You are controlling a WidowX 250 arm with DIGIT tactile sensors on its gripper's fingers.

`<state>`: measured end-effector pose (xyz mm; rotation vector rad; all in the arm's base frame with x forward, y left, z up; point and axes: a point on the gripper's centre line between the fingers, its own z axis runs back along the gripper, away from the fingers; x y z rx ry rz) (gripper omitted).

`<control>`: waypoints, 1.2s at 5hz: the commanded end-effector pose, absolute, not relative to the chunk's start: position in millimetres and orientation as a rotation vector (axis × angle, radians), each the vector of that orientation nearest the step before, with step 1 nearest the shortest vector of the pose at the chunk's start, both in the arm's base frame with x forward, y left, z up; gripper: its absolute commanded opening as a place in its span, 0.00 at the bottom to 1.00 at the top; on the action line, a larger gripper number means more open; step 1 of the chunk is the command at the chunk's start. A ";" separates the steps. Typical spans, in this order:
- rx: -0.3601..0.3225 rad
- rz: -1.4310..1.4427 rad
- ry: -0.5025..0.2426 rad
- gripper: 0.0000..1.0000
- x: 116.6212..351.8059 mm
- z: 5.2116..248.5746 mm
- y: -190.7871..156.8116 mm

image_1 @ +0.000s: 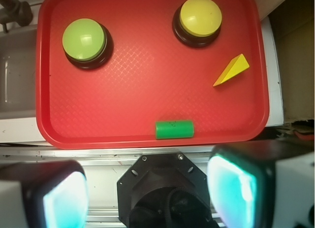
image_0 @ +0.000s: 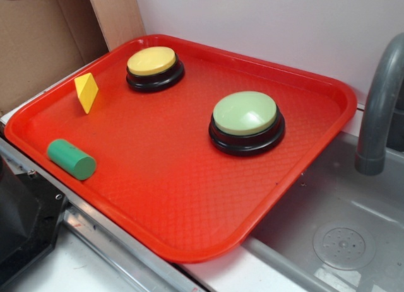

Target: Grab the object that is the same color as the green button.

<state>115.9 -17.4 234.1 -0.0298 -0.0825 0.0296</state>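
Note:
The object, a small dark green cylinder (image_0: pixel 71 159) (image_1: pixel 174 129), lies on its side by the near edge of the red tray (image_0: pixel 189 197) (image_1: pixel 138 90). The green button (image_0: pixel 246 122) (image_1: pixel 85 42), pale green dome on a black base, stands further in on the tray. In the wrist view my gripper (image_1: pixel 147 193) hangs high above the tray's near edge, jaws wide apart with nothing between them; the cylinder lies ahead of them on the tray. The gripper does not show in the exterior view.
A yellow button (image_0: pixel 154 67) (image_1: pixel 199 19) and a yellow diamond-shaped block (image_0: pixel 86 92) (image_1: pixel 231 70) also sit on the tray. A grey faucet (image_0: pixel 379 109) and sink (image_0: pixel 341 229) lie beside it. The robot's black base (image_1: pixel 162 193) is below the gripper. Cardboard (image_0: pixel 44 40) stands behind.

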 end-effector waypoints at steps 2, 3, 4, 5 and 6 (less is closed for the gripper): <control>-0.029 0.211 -0.048 1.00 123.5 210.7 -10.1; -0.061 0.351 -0.003 1.00 128.1 184.8 0.4; -0.038 0.466 0.013 1.00 128.6 157.3 9.7; -0.044 0.630 0.035 1.00 123.9 125.1 22.2; -0.050 0.767 0.059 1.00 118.8 101.8 30.2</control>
